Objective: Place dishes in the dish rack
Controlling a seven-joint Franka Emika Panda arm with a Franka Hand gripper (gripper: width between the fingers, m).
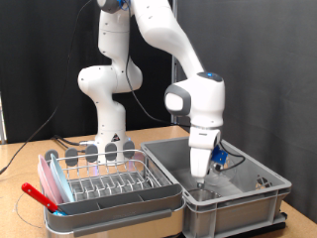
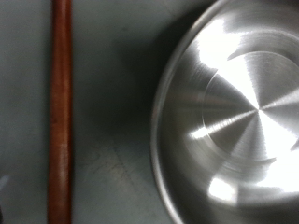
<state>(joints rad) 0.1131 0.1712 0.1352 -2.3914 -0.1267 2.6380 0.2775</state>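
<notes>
Arm arching over from base, hand pointing straight down, tool (image 1: pixel 201 178) dipping inside grey bin (image 1: pixel 248 193) near its front left corner in exterior view. Finger spread: cannot tell, fingers missing from wrist view. Wrist view showing shiny steel bowl (image 2: pixel 241 117) lying open side up on bin floor, reddish-brown stick (image 2: pixel 61 112) lying apart beside it. Dish rack (image 1: pixel 104 178) sitting on counter (image 1: pixel 20 188) at exterior view's left, just beside bin.
</notes>
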